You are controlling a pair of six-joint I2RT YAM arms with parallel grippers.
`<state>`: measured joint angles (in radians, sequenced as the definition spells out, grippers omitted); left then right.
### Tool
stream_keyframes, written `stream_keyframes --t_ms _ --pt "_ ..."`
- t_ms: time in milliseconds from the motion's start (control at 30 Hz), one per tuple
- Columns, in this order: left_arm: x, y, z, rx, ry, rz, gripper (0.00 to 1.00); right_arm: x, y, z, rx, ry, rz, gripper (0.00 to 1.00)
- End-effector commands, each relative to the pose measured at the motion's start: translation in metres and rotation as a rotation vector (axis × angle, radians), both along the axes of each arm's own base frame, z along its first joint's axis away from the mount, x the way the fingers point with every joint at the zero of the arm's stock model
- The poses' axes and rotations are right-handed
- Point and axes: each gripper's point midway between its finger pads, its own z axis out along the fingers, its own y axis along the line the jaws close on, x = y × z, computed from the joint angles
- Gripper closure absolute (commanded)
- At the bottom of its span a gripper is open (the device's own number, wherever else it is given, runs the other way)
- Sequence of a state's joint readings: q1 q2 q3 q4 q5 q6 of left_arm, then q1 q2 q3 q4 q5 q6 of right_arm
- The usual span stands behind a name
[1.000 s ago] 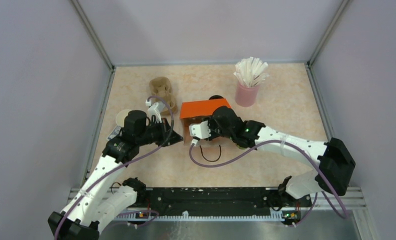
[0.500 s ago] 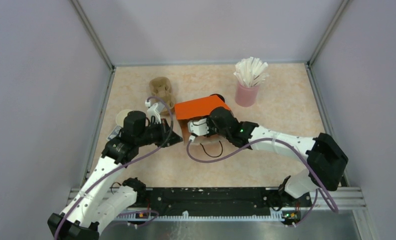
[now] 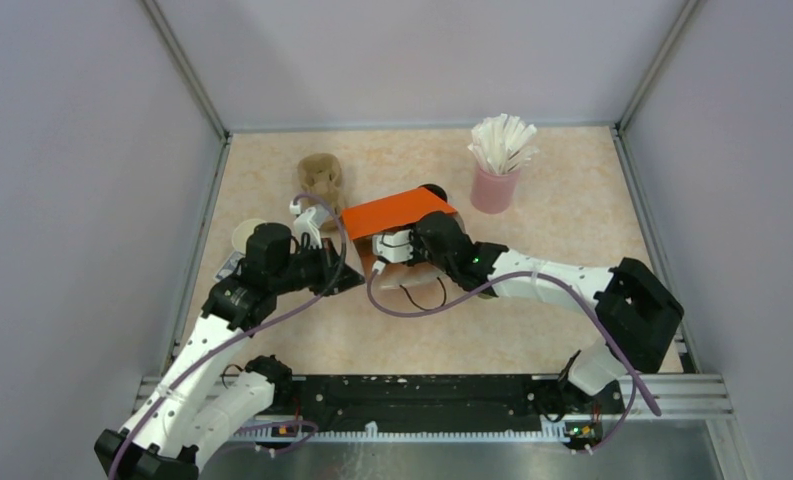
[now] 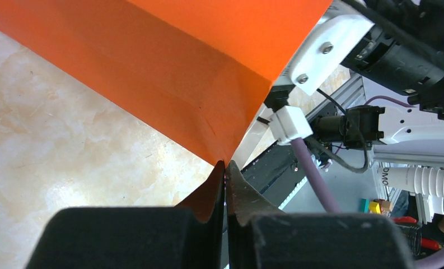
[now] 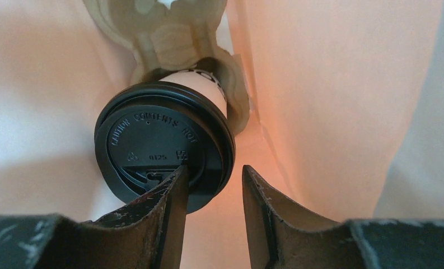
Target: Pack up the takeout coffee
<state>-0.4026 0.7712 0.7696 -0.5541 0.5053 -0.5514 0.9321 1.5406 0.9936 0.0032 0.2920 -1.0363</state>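
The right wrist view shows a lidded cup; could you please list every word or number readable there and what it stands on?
"CAUTION CONTENTS HOT": raised letters on the black lid.
"0125": same lid, lower down.
Marks beside "0125": too small to read.
Black print on the cup: mostly hidden, unreadable.

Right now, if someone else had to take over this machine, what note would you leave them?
Left gripper: fingers shut on an edge of the orange bag.
Right gripper: fingers open inside the bag, gripping nothing.
Takeout coffee: lidded, seated in a pulp carrier in the bag, just ahead of the right fingers.
Done: coffee looks packed.
Left: probably withdraw the right arm, then release the bag.
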Motion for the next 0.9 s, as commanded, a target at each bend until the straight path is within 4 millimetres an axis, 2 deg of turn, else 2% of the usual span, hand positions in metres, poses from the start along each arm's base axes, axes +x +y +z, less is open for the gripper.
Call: stream_keyframes --t_ms 0,233,667,867 --pt "-0.004 0.0 0.011 -0.013 -0.032 -0.015 0.96 0.012 -0.007 -0.003 0.03 -0.023 -0.069 0.6" --pt "-0.005 0.001 0.008 -0.004 -0.026 -0.014 0.96 0.024 -0.006 0.01 0.098 -0.058 -0.139 0.6" --pt "-0.005 -0.001 0.006 -0.007 -0.016 -0.019 0.96 0.04 0.012 0.034 0.18 -0.121 -0.154 0.6" --pt "-0.004 -0.001 0.006 -0.01 -0.017 -0.021 0.96 0.041 0.02 0.041 0.207 -0.127 -0.127 0.6"
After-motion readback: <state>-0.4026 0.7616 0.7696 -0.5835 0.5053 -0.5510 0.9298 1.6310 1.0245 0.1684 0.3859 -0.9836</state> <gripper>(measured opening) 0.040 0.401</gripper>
